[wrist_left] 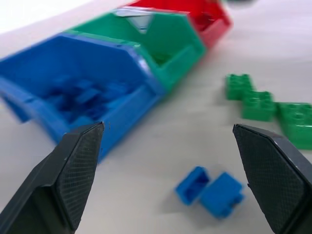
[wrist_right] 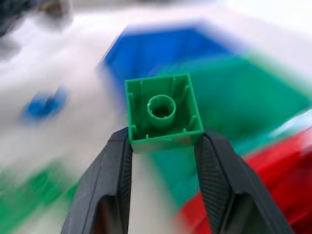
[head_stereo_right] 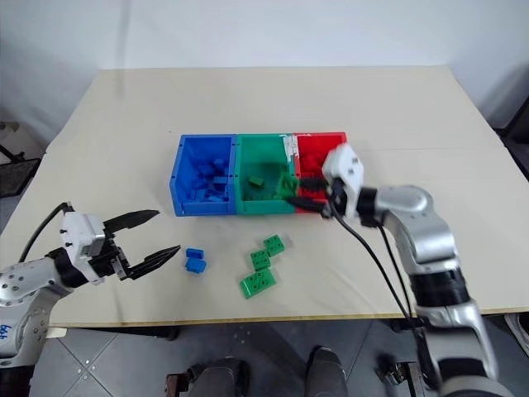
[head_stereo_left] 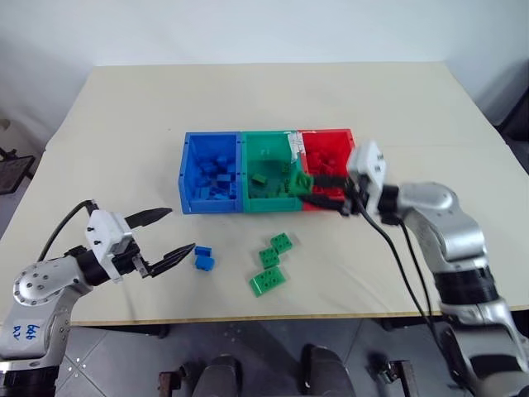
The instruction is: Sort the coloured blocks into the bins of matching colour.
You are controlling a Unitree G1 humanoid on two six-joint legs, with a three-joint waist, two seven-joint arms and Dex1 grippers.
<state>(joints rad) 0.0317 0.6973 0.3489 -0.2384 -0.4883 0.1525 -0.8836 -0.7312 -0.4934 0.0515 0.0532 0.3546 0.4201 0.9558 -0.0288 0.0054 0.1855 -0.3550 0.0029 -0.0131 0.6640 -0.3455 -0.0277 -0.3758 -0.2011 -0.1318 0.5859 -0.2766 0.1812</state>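
While right claw (wrist_right: 163, 144) clamps green block (wrist_right: 163, 111) above green bin (head_stereo_left: 258, 201), near red bin (head_stereo_left: 334, 149): centre over green, then release. Left claw (head_stereo_left: 168, 233) spread wide near blue blocks (head_stereo_left: 203, 260) on worktop (head_stereo_left: 124, 124).

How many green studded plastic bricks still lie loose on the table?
3: one green studded plastic brick nearest the bins, one just below it, one closest to the table's front edge.
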